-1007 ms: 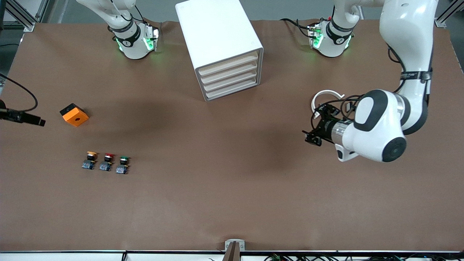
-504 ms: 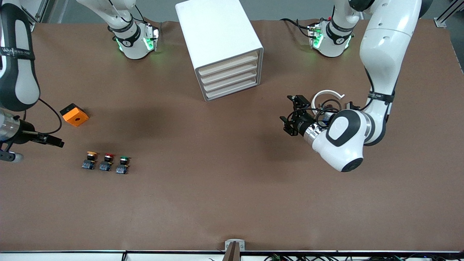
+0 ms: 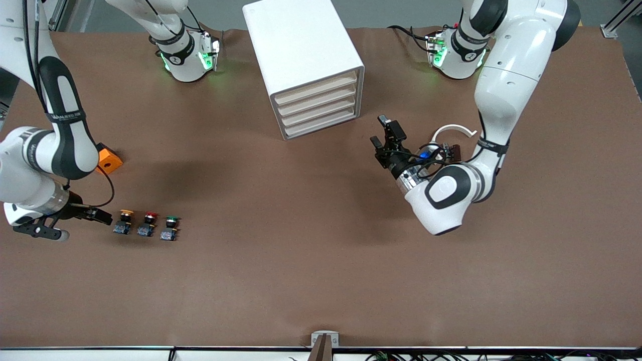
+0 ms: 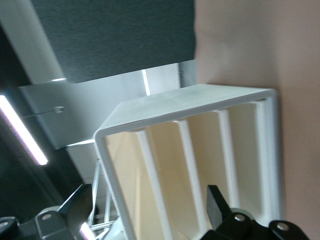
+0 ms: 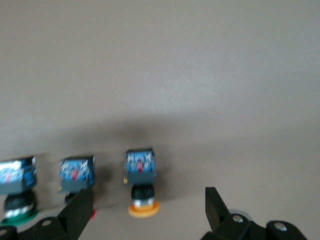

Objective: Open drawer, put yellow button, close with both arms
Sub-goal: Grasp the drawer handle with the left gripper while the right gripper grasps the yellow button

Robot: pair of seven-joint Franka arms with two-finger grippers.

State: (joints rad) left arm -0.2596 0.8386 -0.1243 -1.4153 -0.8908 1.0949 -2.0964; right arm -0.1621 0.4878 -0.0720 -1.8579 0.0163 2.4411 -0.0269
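Note:
The white cabinet (image 3: 306, 55) stands between the arm bases, all four drawers shut. The drawer (image 3: 317, 85) is the uppermost; it also shows in the left wrist view (image 4: 125, 165). My left gripper (image 3: 385, 133) is open and empty, in the air in front of the drawer fronts and apart from them; it also shows in its wrist view (image 4: 147, 200). The yellow button (image 3: 124, 220) stands first in a row of three toward the right arm's end. My right gripper (image 3: 100, 217) is open, in the air above and to the side of it. In the right wrist view the yellow button (image 5: 142, 192) lies ahead between the open fingertips of the right gripper (image 5: 147, 197), untouched.
A red-capped button (image 3: 148, 223) and a green-capped button (image 3: 169, 226) stand beside the yellow one. An orange box (image 3: 110, 160) sits farther from the camera, partly covered by the right arm. A white C-shaped ring (image 3: 454, 129) lies by the left arm's wrist.
My right arm swung in from the table's end and brought its gripper down toward the yellow button. My left gripper moved toward the cabinet's drawer fronts.

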